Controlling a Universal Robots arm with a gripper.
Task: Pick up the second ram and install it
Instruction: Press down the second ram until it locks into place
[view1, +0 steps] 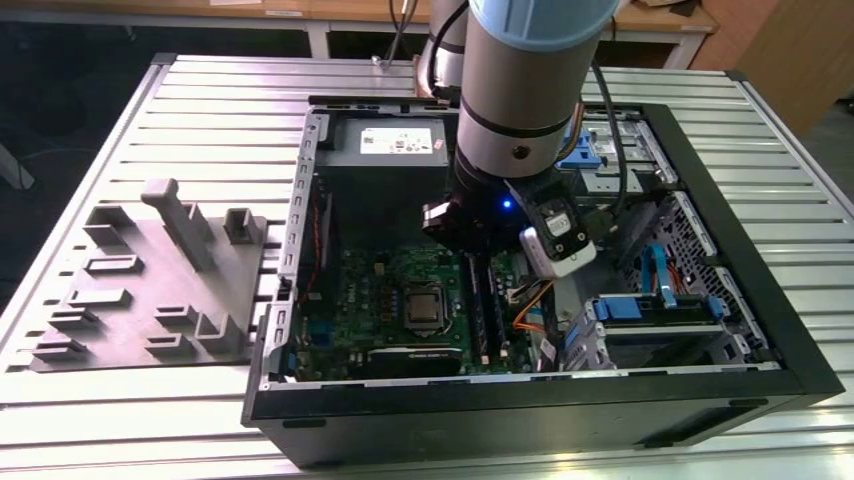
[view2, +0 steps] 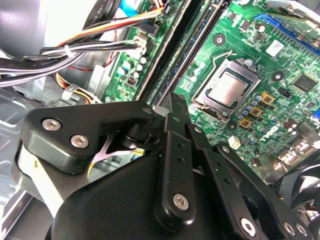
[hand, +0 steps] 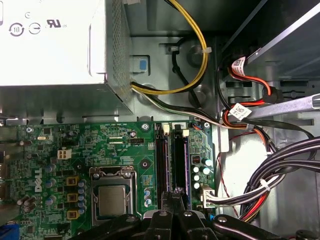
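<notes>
Slatted metal worktop (view1: 200, 100), one open computer case (view1: 747, 300) lying on it and one grey tray (view1: 147, 290) off to the side of the case. The single arm (view1: 527, 90) reaches down into the case. Next to the one processor (hand: 111, 199) I count four memory slots (hand: 161, 160). The second ram (hand: 179, 165) looks to be standing in a slot farther from the processor, toward the cable bundle (hand: 280, 170). The gripper (hand: 175, 200) sits right at that board's end, jaws clenched together. They're not pinching the board; can't tell if they're resting on it. I'd say this is the seating step, which calls for a straight, even push.
</notes>
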